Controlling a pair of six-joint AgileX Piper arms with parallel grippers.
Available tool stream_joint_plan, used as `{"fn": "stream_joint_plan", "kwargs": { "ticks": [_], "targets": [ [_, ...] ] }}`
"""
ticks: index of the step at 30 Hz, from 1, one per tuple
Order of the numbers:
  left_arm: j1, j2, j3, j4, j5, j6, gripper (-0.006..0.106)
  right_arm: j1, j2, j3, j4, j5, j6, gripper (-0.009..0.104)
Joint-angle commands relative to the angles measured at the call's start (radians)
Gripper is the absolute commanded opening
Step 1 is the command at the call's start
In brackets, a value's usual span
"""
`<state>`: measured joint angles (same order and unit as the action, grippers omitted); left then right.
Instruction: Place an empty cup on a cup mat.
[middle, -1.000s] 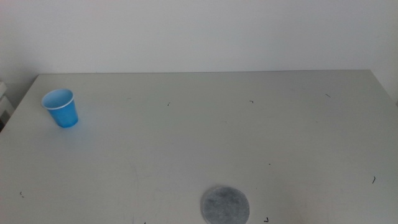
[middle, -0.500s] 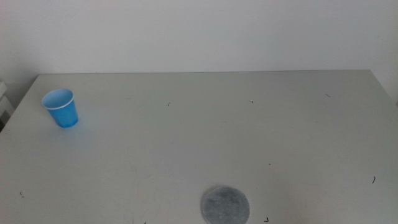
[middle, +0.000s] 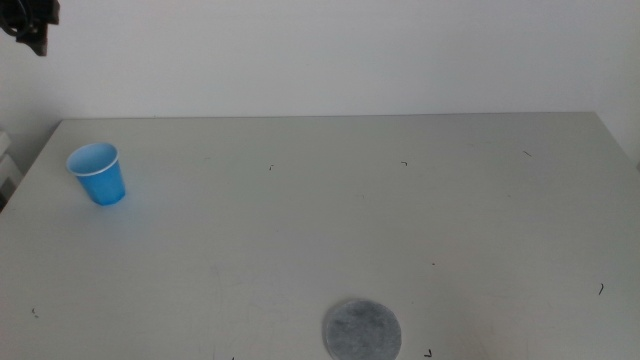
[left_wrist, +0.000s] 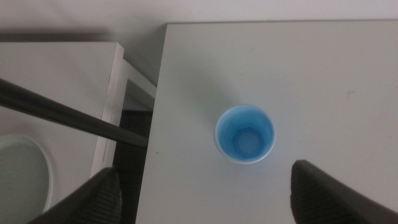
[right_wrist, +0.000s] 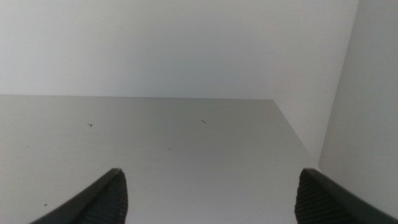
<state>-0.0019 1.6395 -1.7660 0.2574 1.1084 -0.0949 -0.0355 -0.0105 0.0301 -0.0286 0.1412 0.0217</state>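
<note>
Upright, mouth up, the cup (left_wrist: 244, 134) sits below the wide-spread left end effector (left_wrist: 208, 193), untouched

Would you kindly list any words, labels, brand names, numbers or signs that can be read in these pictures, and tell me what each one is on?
None: no readable text shows in any view.
The cup is plain blue with a white rim, no print.
The cup mat is plain speckled grey.
The table bears only tiny dark specks, not letters.
The left gripper, high above the cup, and the right gripper show no labels.
</note>
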Motion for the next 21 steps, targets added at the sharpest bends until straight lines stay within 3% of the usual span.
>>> {"fn": "stream_joint_plan", "kwargs": {
  "ticks": [1,7,16,21],
  "targets": [
    [0.002,-0.001,-0.036,0.033,-0.050,0.012,0.105,0.001,-0.027,-0.008,-0.014,-0.075,-0.005,0.094],
    [0.014,0.104,-0.036,0.008,-0.081,0.047,0.105,0.001,-0.027,-0.008,-0.014,-0.075,-0.005,0.094],
    [0.161,0.233,-0.036,-0.284,-0.142,0.180,0.105,0.001,-0.027,-0.008,-0.014,-0.075,-0.005,0.094],
    [0.204,0.300,-0.036,-0.354,-0.186,0.229,0.105,0.001,-0.027,-0.008,-0.014,-0.075,-0.005,0.094]
  ]
}}
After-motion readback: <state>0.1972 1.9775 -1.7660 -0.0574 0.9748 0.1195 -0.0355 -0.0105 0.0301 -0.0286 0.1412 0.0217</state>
